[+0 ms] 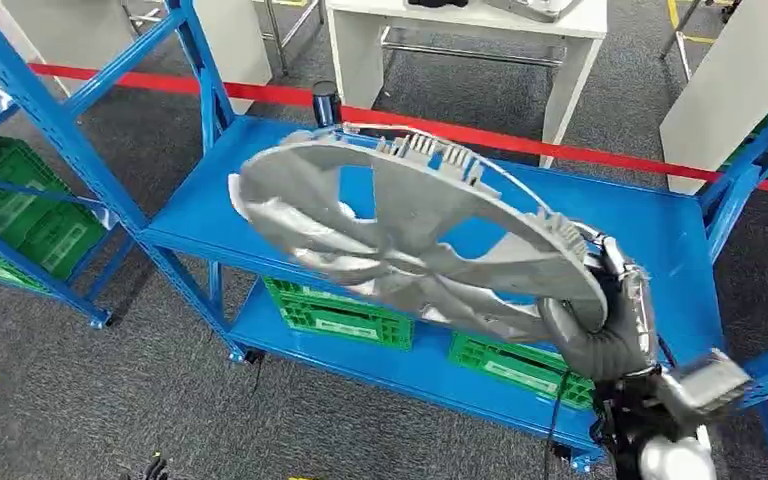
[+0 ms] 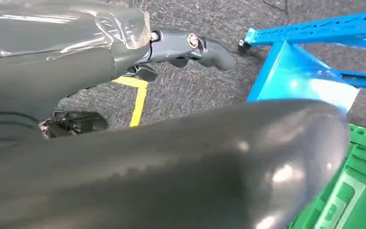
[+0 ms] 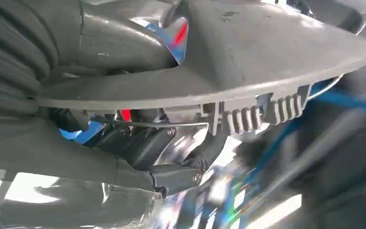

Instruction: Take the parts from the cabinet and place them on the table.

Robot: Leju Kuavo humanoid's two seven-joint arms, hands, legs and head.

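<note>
A large grey plastic wheel cover (image 1: 410,230) with spokes and ribbed clips hangs tilted above the top shelf of the blue cabinet rack (image 1: 660,235). My right hand (image 1: 610,325) grips its rim at the near right edge, thumb over the top. In the right wrist view the cover's rim (image 3: 267,57) crosses close in front, with my right hand's dark fingers (image 3: 171,176) curled beneath it. My left hand (image 2: 186,45) hangs over the grey carpet, fingers apart and holding nothing.
Green crates (image 1: 340,315) (image 1: 515,365) sit on the rack's lower shelf, and more (image 1: 10,215) in the rack at left. A dark cylinder (image 1: 325,100) stands at the shelf's back edge. Beyond a red barrier line (image 1: 520,140) stands a white table (image 1: 460,30). Yellow tape (image 2: 138,100) marks the carpet.
</note>
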